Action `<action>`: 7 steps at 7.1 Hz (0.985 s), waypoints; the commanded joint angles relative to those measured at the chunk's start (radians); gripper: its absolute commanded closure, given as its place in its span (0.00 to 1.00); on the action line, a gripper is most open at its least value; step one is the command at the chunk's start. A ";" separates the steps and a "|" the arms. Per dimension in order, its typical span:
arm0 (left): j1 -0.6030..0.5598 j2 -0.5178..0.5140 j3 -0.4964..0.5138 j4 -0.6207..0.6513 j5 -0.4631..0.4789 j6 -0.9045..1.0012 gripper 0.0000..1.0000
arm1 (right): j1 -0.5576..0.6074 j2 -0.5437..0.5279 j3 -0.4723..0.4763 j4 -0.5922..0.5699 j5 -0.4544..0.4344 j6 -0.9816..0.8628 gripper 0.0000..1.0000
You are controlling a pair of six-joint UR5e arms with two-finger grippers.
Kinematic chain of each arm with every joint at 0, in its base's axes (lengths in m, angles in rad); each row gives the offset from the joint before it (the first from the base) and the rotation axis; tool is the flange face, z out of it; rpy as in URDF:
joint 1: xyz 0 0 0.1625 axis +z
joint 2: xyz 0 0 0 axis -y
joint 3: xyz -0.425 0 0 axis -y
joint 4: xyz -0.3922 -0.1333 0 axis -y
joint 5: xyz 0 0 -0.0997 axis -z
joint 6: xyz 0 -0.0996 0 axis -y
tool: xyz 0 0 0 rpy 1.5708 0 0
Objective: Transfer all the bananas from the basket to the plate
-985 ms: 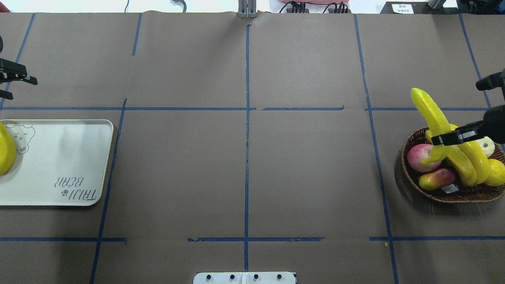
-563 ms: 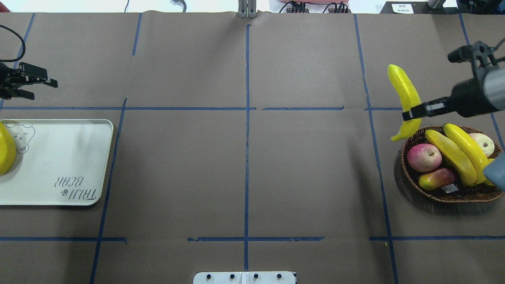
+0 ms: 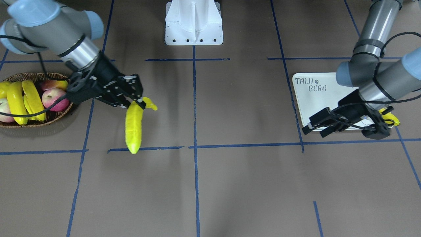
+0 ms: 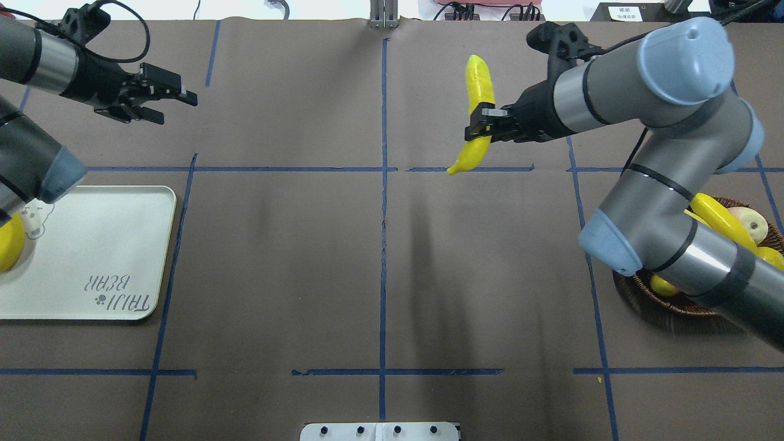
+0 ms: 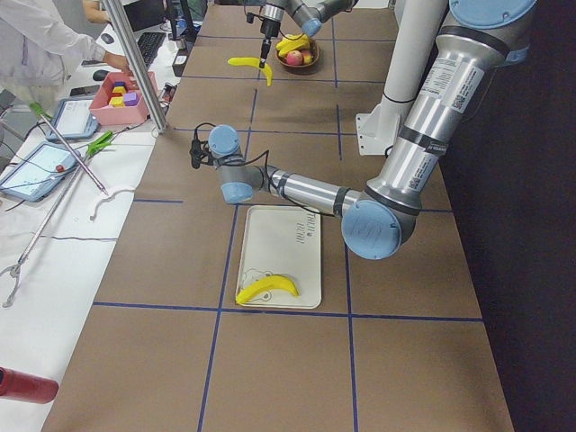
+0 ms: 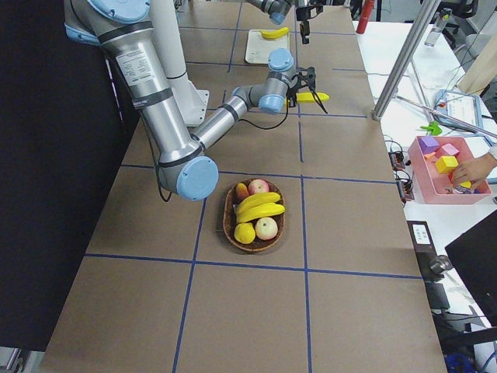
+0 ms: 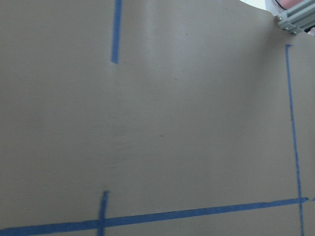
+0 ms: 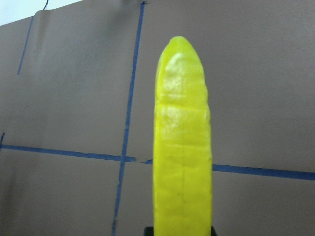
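Observation:
My right gripper (image 4: 484, 125) is shut on a bright yellow banana (image 4: 479, 92) near its stem and holds it in the air over the far middle of the table; it also shows in the front view (image 3: 134, 126) and fills the right wrist view (image 8: 183, 162). The wicker basket (image 4: 674, 303) at the right holds two more bananas (image 3: 14, 102). The white plate (image 4: 92, 257) at the left carries one banana (image 5: 268, 288). My left gripper (image 4: 179, 109) is open and empty, beyond the plate's far edge.
The basket also holds a red apple (image 3: 54, 98) and other round fruit. The white robot base (image 3: 194, 23) stands at the near middle edge. A metal post (image 4: 383, 15) rises at the far edge. A pink bin of blocks (image 6: 446, 167) sits off the table.
My right gripper lifted the banana out of the basket and carried it left and farther away, toward the table's middle. My left arm swung right, along the far side.

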 commanded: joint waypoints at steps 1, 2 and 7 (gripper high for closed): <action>0.089 -0.069 -0.068 -0.001 0.133 -0.227 0.00 | -0.065 0.123 -0.064 0.025 -0.074 0.061 0.98; 0.145 -0.108 -0.110 -0.001 0.243 -0.333 0.00 | -0.086 0.146 -0.110 0.111 -0.098 0.106 0.99; 0.271 -0.220 -0.138 -0.001 0.338 -0.434 0.00 | -0.169 0.274 -0.247 0.190 -0.151 0.115 0.97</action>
